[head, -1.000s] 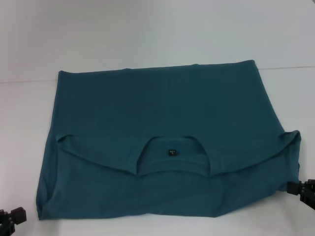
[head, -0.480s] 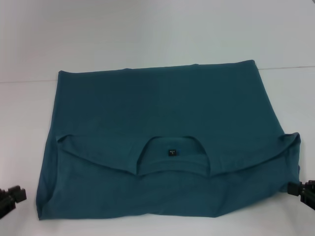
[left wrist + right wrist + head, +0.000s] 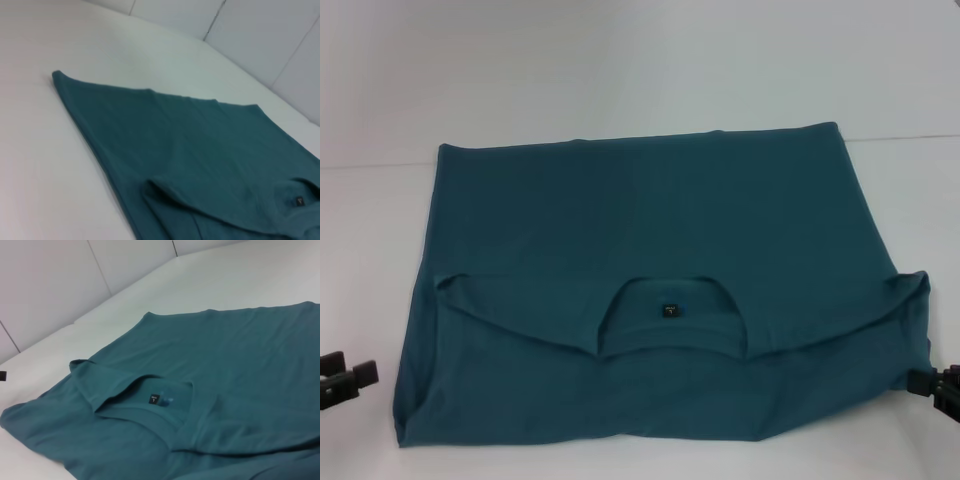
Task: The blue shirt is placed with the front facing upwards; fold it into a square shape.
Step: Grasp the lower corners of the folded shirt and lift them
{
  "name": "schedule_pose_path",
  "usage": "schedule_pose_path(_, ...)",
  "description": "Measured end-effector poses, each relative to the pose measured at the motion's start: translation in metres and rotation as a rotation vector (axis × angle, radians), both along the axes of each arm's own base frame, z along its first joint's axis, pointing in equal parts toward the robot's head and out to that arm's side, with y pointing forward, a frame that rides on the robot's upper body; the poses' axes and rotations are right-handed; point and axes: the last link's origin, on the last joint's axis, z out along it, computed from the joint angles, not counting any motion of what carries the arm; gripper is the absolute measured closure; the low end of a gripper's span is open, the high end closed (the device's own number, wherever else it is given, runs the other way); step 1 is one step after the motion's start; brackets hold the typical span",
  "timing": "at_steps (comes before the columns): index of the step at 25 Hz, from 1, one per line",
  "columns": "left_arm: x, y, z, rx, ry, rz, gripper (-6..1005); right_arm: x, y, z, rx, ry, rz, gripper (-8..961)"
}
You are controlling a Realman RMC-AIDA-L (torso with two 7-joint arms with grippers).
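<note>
While the large teal-blue cotton shirt [image 3: 650, 290] lies folded flat on your white desk [image 3: 620, 70], collar and dark neck label [image 3: 669, 309] nearest you, your left gripper [image 3: 345, 380] and right gripper [image 3: 938, 388] flank its near corners; the left gripper's fingers are apart; whether the right's are, you cannot tell.

Table [image 3: 620, 70]: white, plain surface.
Wall panels [image 3: 55, 285]: pale, divided by dark seams, behind table's far edge.
</note>
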Motion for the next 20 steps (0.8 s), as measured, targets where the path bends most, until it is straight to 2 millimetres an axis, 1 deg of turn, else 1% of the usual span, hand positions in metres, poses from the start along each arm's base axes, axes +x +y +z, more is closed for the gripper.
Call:
schedule_pose_path(4,0.002,0.001,-0.006,-0.047,0.026,0.005,485,0.0,0.001,0.001,-0.001,0.003,-0.004,902)
schedule_pose_path(7,0.004,0.001,-0.012,-0.115,0.051,0.009,410,0.0,0.002,0.001,-0.001,0.003,-0.005,902)
schedule_pose_path(10,0.006,0.004,-0.017,-0.171,0.075,0.028,186,-0.001,0.002,0.001,-0.003,0.001,-0.004,902)
schedule_pose_path(15,0.011,0.011,-0.021,-0.21,0.089,0.042,103,0.0,0.003,0.001,-0.003,-0.003,-0.006,902)
schedule_pose_path(20,0.013,0.013,-0.025,-0.219,0.099,0.038,107,0.0,0.002,0.0,-0.009,-0.007,-0.007,901)
